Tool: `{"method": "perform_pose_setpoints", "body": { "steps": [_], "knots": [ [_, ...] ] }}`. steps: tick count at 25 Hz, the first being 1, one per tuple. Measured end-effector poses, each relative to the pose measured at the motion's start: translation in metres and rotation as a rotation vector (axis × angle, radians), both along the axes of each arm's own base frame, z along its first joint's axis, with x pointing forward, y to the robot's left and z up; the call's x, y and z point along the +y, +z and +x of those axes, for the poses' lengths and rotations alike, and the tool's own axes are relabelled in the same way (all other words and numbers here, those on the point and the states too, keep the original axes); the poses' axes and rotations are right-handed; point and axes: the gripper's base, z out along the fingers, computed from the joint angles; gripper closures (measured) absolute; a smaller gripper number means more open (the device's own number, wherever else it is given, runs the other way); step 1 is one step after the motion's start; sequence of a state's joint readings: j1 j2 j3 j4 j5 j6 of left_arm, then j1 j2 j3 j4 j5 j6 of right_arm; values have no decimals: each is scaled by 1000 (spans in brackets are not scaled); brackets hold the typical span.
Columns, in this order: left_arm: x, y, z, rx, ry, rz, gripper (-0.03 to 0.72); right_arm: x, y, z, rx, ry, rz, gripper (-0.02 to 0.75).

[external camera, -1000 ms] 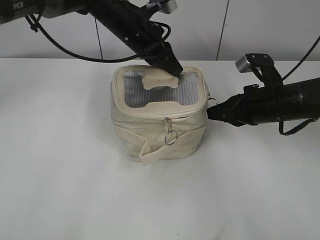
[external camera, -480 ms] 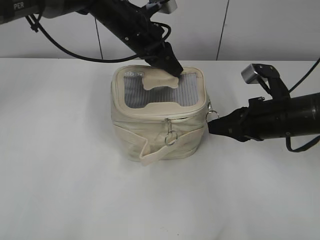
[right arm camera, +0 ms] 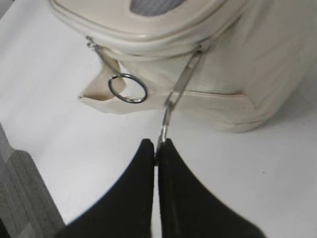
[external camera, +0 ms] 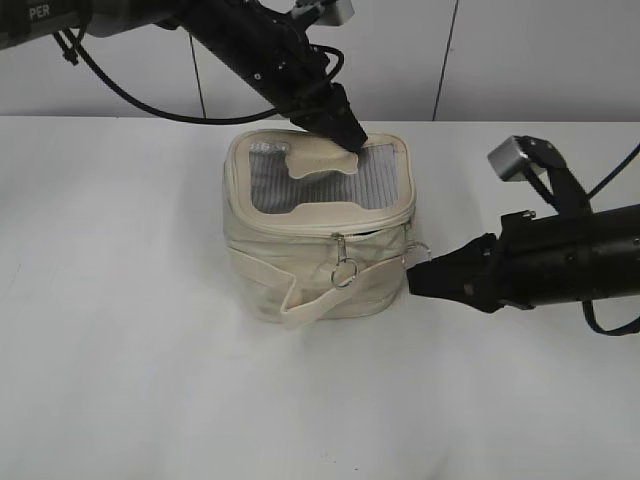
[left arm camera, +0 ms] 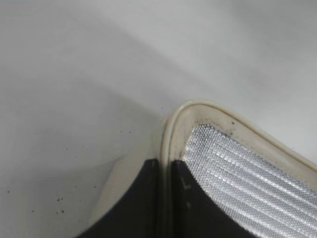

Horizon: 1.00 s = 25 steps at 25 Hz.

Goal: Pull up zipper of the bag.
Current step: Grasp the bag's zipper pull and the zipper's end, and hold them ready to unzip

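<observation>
White tabletop point(external camera: 120, 350) carries the bag point(external camera: 320, 240); left hand point(left arm camera: 166, 198), pressed together, pins its rim to steady it while right hand point(right arm camera: 157, 148) pinches the zipper point(right arm camera: 181, 84) pull taut.

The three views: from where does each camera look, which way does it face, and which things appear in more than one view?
Exterior view: in front of the table, looking down at a slant at the bag; both arms show.
Left wrist view: on the left arm, facing the bag's rim and mesh top; left claw tips shut on the rim.
Right wrist view: on the right arm, facing the bag's side; right claw shut on a ring pull.
Shared: the bag appears in all three; the free ring pull in exterior and right wrist views.
</observation>
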<state>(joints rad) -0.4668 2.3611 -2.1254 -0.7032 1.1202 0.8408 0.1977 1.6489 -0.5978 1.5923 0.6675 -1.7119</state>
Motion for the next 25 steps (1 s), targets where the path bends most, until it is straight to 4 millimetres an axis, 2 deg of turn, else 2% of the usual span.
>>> {"method": "perform_pose_setpoints", "body": {
  "steps": [3, 10, 13, 17, 19, 23, 25],
  "knots": [
    [0, 0, 0, 9, 16, 0, 644, 17, 2, -8, 6, 55, 3, 726],
    [0, 0, 0, 12, 22, 5, 644, 81, 15, -18, -79, 134, -57, 720],
    [0, 0, 0, 13, 21, 6, 644, 92, 16, -16, -77, 129, -60, 717],
    [0, 0, 0, 14, 21, 5, 639, 92, 14, -16, -51, 111, -68, 703],
    [0, 0, 0, 14, 24, 0, 604, 92, 13, -17, -20, 116, -66, 638],
    [3, 9, 1, 13, 52, -10, 449, 79, 11, -18, 76, 136, -87, 323],
    [10, 16, 4, 17, 96, -6, 431, 67, 13, -14, 122, 101, -95, 220]
  ]
}}
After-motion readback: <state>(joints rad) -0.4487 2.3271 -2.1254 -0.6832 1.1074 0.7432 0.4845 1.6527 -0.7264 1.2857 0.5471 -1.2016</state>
